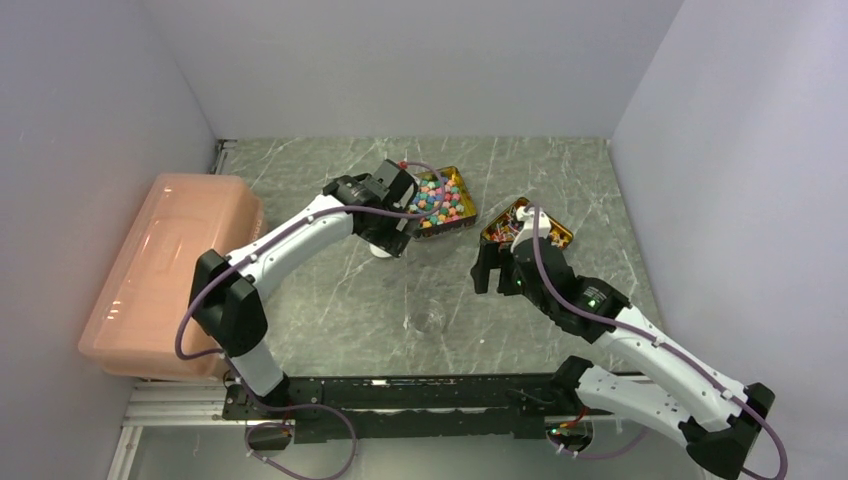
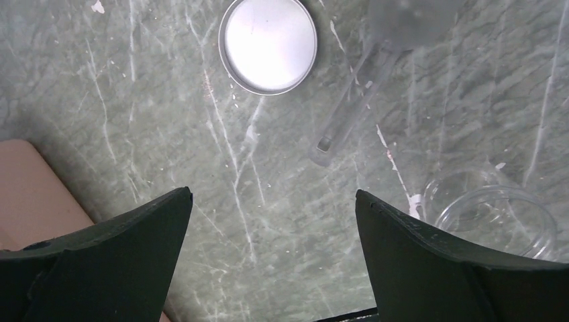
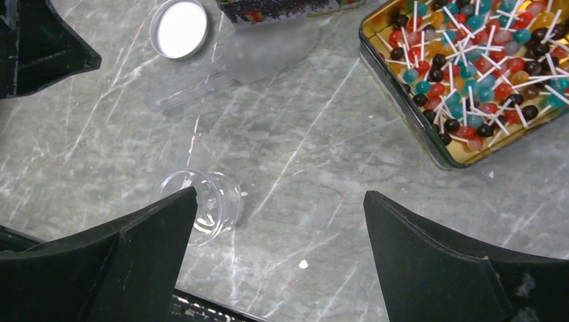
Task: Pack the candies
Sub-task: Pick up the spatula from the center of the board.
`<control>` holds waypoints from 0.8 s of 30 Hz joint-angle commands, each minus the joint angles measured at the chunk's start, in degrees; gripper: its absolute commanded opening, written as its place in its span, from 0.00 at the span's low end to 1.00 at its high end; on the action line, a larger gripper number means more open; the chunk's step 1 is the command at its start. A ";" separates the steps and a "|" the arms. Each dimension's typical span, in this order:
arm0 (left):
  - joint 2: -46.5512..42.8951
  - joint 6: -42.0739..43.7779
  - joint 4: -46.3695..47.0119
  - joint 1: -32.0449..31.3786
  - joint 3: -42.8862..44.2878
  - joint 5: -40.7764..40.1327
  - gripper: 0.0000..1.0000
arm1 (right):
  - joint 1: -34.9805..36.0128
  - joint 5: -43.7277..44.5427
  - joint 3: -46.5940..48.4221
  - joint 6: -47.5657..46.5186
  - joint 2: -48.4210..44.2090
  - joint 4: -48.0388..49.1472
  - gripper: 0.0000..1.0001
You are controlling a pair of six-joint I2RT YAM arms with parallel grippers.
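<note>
**A:** Where are the candies (image 1: 440, 198) being kept?

**B:** They are being held loose in a gold tin (image 1: 447, 228) at the far middle of the table (image 1: 330, 300). Small lollipops (image 3: 470, 67) on white sticks are being carried in a second gold tin (image 3: 402, 100), to its right and a little nearer. Nothing is being seen inside the clear jar (image 3: 204, 204) near the middle. Its white lid (image 2: 268, 43) is lying apart, beside a clear scoop (image 2: 349, 114).

**A:** How is their handling being judged?

**B:** They are being taken as light, hard and apt to roll. Pinching single lumps is being thought awkward, so the scoop's handle is being favoured as the place to take hold. For the lollipops, the sticks are being favoured.

**A:** And the fingers?

**B:** Both pairs are being held spread wide, with nothing being grasped. The left gripper (image 2: 272, 201) is hanging over bare table just near of the lid. The right gripper (image 3: 280, 198) is hanging beside the jar.
</note>
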 commanded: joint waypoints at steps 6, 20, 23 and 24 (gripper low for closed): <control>5.14 6.81 0.19 3.99 4.01 2.35 0.97 | 0.19 -3.53 1.03 -0.74 3.42 7.96 0.99; 11.78 9.01 4.23 4.93 1.93 10.34 0.70 | 0.19 -4.17 -1.69 0.17 2.89 9.29 0.99; 12.43 8.77 4.63 4.87 1.13 11.91 0.62 | 0.26 -4.13 -1.89 0.34 2.87 9.25 0.99; 12.68 8.62 4.74 4.87 0.87 12.53 0.60 | 0.20 -4.08 -1.89 0.39 2.80 9.16 0.99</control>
